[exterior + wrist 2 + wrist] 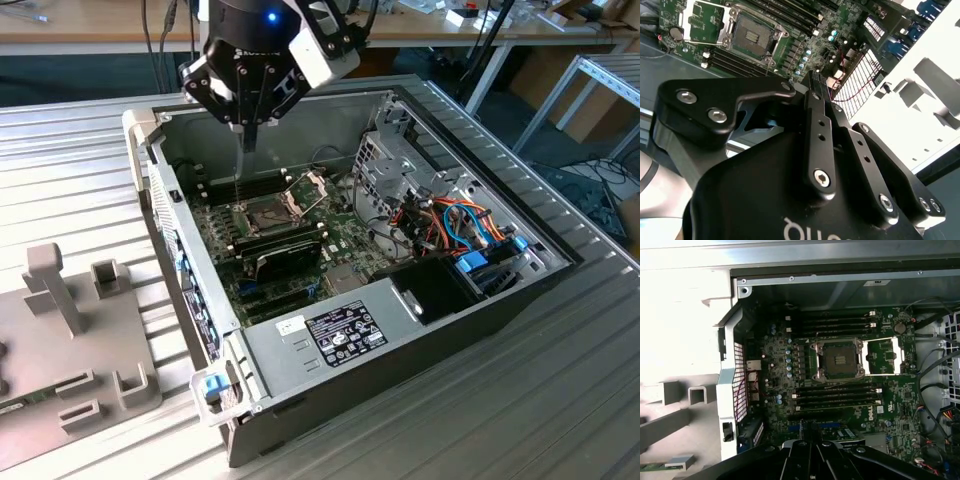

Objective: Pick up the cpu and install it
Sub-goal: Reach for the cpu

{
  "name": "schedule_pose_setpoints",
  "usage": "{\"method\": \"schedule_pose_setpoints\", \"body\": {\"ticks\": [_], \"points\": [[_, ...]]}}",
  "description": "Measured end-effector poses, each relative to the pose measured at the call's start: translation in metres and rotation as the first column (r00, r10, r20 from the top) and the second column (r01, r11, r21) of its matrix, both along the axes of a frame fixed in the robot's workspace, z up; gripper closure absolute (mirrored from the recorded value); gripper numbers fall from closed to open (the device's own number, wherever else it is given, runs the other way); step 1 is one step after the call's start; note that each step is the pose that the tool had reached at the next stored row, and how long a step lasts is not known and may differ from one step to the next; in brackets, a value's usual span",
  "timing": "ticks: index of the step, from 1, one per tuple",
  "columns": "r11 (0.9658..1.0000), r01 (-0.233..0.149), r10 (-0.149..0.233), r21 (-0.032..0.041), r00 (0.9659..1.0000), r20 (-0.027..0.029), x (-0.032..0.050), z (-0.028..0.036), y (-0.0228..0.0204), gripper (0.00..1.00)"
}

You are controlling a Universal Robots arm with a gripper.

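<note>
Now: gripper (248, 138) above open case (400, 370), fingers (816, 130) pressed together.
Exterior view: empty socket (262, 213) at 6 o'clock from the fingertips, apart; its frame (308, 187) hinged open toward 2 o'clock.

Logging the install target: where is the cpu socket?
In the exterior view the socket lies open on the motherboard between two memory-slot banks, below the claw, its hinged frame flipped toward the exterior view's right.

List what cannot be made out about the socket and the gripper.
Socket contacts: too small in the first wrist view.
Whether the gripper carries anything: its own black body blocks the second wrist view.
Part of the motherboard: behind the gripper in the first wrist view.
Grey fixture: cut off by the exterior view's left edge.
</note>
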State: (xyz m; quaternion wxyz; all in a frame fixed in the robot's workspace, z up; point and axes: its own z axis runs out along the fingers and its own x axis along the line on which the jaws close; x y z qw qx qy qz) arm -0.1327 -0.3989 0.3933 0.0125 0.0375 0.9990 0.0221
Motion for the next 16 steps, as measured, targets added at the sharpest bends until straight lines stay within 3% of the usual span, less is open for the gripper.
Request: {"method": "schedule_pose_setpoints", "body": {"ticks": [16], "points": [[1.0000,0.000,0.000,0.0000,1.0000,0.0000,-0.0054,0.0000,0.0000,0.89]]}}
